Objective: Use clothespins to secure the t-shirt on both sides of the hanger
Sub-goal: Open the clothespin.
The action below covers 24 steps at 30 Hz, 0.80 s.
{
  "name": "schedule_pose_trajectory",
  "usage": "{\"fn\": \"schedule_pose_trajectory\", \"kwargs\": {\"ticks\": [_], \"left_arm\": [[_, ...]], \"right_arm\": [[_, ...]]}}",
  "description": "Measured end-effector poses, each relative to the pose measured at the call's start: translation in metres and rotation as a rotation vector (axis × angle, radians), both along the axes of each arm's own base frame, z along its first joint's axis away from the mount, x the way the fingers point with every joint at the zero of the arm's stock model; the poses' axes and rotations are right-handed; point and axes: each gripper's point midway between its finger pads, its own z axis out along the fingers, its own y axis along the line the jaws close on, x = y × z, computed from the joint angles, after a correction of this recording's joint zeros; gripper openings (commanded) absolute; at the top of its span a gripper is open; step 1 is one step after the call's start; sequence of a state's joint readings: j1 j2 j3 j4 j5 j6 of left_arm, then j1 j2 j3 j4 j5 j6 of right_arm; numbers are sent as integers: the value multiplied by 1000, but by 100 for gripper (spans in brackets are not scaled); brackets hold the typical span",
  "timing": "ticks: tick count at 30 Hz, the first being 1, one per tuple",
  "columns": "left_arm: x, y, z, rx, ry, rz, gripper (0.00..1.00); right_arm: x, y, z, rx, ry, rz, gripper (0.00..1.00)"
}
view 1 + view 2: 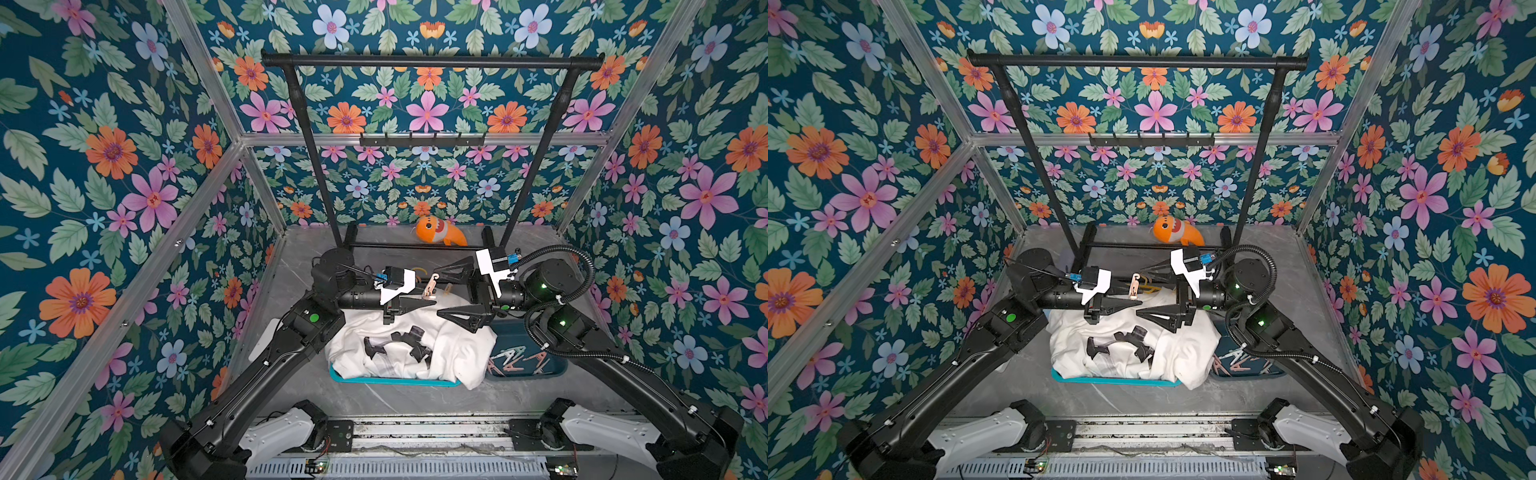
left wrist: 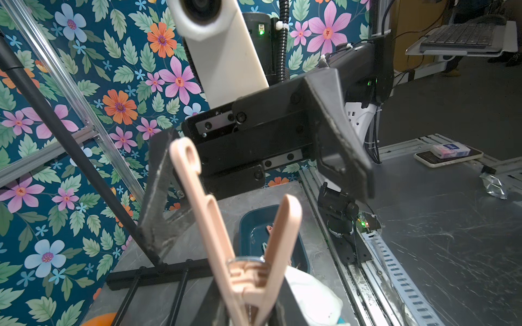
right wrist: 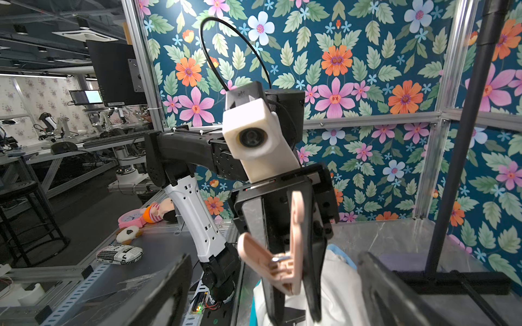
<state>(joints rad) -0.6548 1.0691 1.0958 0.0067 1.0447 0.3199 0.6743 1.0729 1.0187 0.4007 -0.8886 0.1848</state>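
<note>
- An orange fish toy (image 1: 440, 233) is lying at the back of the grey bench (image 1: 374, 401), by the base of a black clothes rack (image 1: 432, 61).
- A black hook rail (image 1: 422, 140) is hanging on the flowered back wall (image 1: 428, 25).
- A teal tray (image 1: 395, 380) is sitting just beside a dark blue bin (image 1: 513, 334).
- In the left wrist view, a phone (image 2: 449, 156) is lying outside the cell.

Left gripper (image 1: 430, 294) clamped on a pink clothespin (image 1: 430, 286), aimed at the right gripper (image 1: 436, 297). That one faces back nearly tip to tip, jaws spread wide. Left arm (image 1: 257, 374) and right arm (image 1: 623, 365) angle inward.
</note>
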Motion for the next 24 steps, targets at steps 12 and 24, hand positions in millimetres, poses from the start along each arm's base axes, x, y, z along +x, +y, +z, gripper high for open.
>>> {"fn": "schedule_pose_trajectory", "kwargs": {"ticks": [12,24], "left_arm": [[1,-2,-2,-6,26,-6,0],[1,-4,3,-14,65,-30,0]], "right_arm": [[-1,10,7,39,-37,4,60],[-2,10,7,47,-64,2,55]]}}
